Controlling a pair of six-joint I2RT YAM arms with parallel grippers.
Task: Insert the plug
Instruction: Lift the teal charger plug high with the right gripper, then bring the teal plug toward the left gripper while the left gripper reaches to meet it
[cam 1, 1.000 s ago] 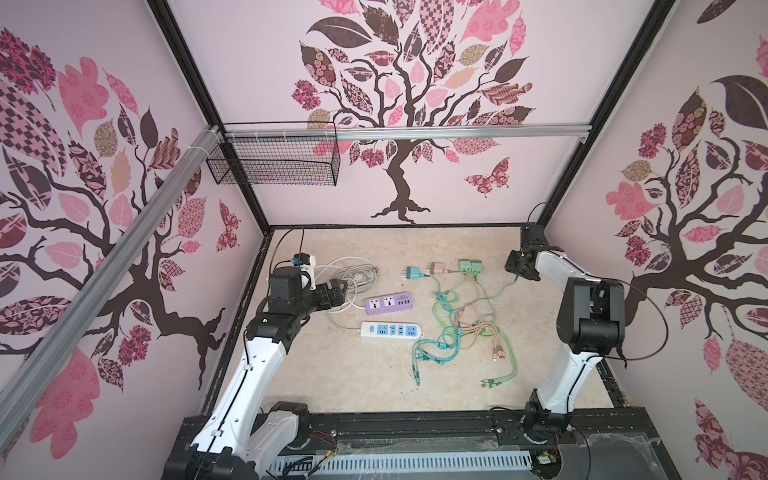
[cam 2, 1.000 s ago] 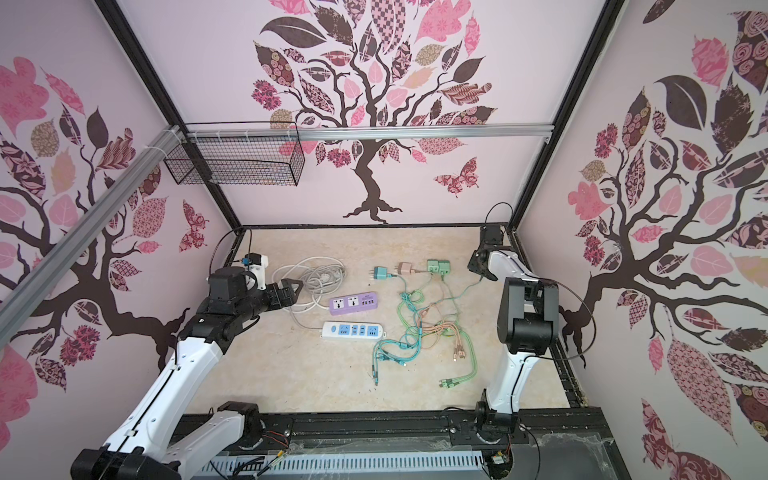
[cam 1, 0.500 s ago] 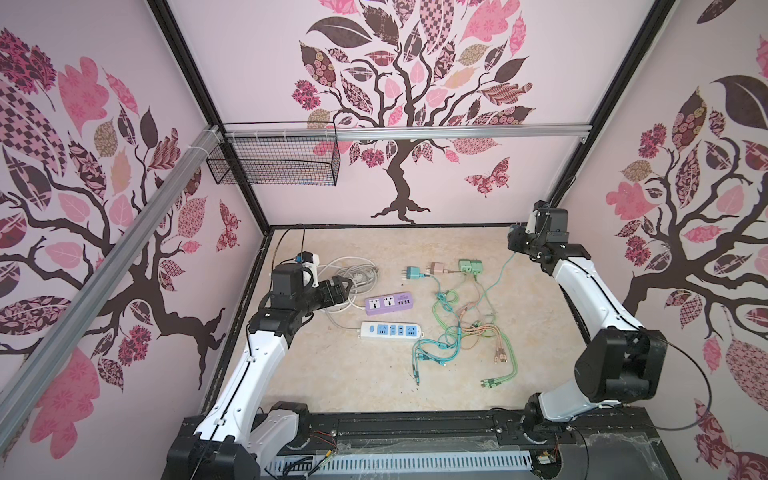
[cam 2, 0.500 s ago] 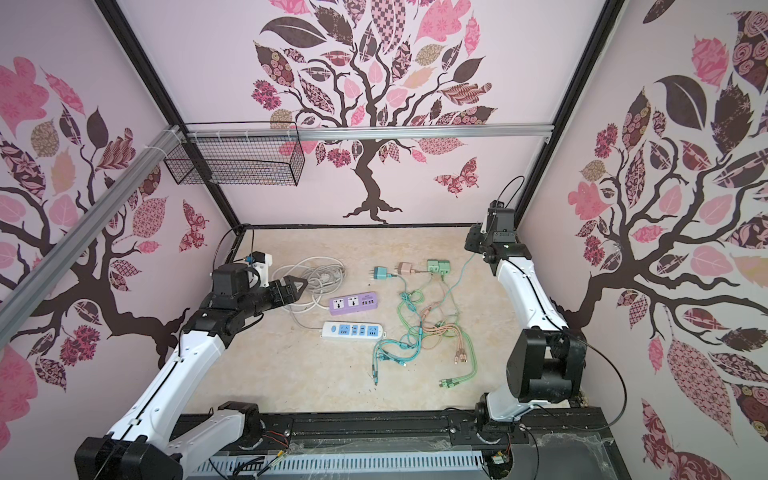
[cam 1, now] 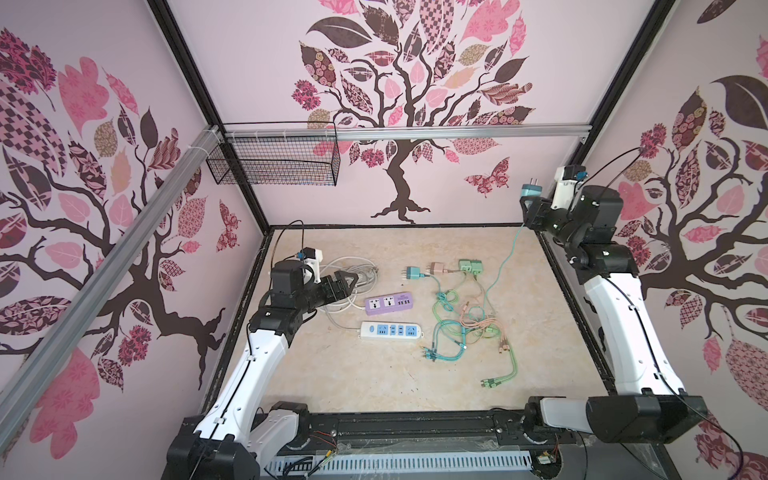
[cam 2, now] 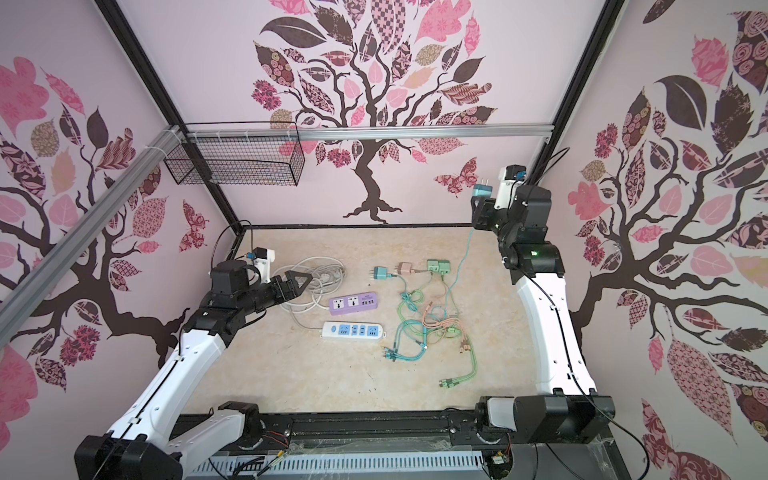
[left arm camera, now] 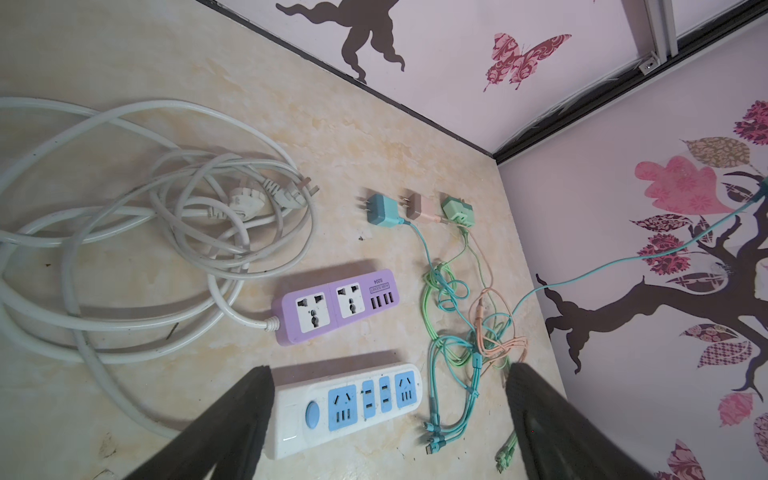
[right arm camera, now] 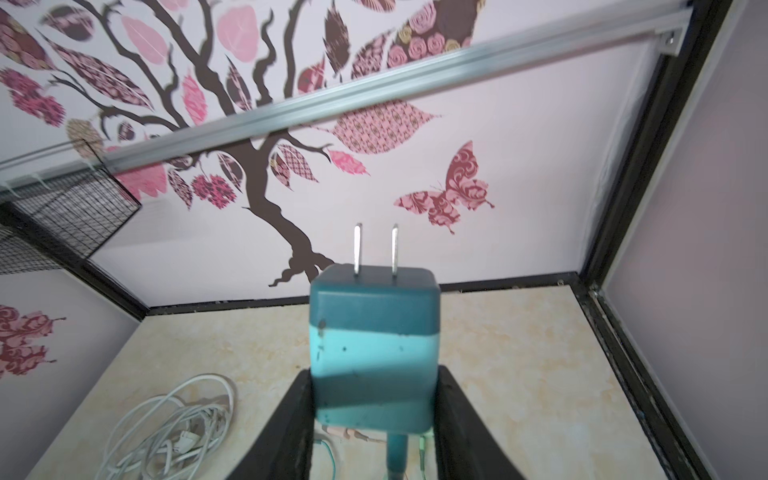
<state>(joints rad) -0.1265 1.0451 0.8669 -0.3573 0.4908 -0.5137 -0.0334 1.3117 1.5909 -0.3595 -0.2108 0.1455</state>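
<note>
A teal two-prong plug (right arm camera: pixel 374 353) stands prongs-up between the fingers of my right gripper (right arm camera: pixel 374 374), which is shut on its body. In both top views that gripper (cam 1: pixel 534 208) (cam 2: pixel 482 208) is high at the back right, holding the plug (cam 1: pixel 530 192) (cam 2: pixel 481 192), whose teal cable (cam 1: pixel 500 266) hangs down to the floor. A purple power strip (cam 1: pixel 389 302) (left arm camera: pixel 336 305) and a white power strip with blue sockets (cam 1: pixel 390 331) (left arm camera: pixel 353 405) lie mid-floor. My left gripper (cam 1: pixel 347 280) (left arm camera: pixel 388 372) hovers open, left of the strips, holding nothing.
Teal (cam 1: pixel 413 273), pink (cam 1: pixel 437 267) and green (cam 1: pixel 470 266) adapters lie in a row at the back, their cables in a tangle (cam 1: pixel 465 328) right of the strips. A coil of white cord (cam 1: pixel 353 270) lies under the left gripper. A wire basket (cam 1: pixel 274 166) hangs on the back wall.
The right arm has unfolded and lifted its gripper with the plug high up the back right corner. The left gripper has barely moved.
</note>
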